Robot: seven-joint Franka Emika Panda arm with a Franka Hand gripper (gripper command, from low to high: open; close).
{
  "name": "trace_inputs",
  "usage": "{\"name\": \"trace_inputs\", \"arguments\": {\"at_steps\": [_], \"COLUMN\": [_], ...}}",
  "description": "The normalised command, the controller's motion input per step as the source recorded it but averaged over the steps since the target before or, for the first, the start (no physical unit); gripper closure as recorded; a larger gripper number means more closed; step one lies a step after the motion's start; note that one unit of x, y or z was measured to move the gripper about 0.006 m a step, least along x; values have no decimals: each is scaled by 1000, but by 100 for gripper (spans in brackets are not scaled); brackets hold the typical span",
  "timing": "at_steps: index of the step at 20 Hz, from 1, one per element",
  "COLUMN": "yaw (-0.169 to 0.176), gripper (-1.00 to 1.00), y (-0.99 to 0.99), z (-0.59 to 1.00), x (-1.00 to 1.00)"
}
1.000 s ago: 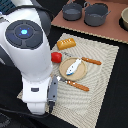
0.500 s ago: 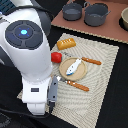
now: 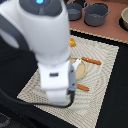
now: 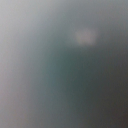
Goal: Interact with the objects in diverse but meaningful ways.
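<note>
In the exterior view my arm is blurred and covers part of the woven mat [image 3: 102, 80]. The white hand of my gripper [image 3: 56, 86] hangs over the mat's near left part; its fingers are hidden behind it, so open or shut is unclear. An orange-yellow bread-like block [image 3: 73, 42] peeks out beside the arm. A pale round piece [image 3: 81, 69] lies just to the exterior view's right of the hand. Two orange sticks [image 3: 91, 61] [image 3: 83, 88] lie near it. The tomato is hidden. The wrist view is a grey-green blur.
Two dark grey pots [image 3: 75, 10] [image 3: 96, 14] stand at the back on a brown surface, with a bowl [image 3: 125, 19] at the far right edge. Black tabletop [image 3: 112, 112] surrounds the mat.
My arm has swung toward the exterior view's right, over the mat. It now covers the tomato and most of the bread-like block. The arm looks motion-blurred.
</note>
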Motion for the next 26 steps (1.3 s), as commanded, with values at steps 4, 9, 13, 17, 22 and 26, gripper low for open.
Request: {"name": "trace_inputs", "arguments": {"at_steps": [4,9,13,17,22,26], "yaw": [47,31,26,24,21,46], "gripper": [100,100,100,100,100,100], "y": [896,917,919,907,887,654], "z": [461,224,74,0,-29,-296], "x": [505,507,506,478,410,46]}}
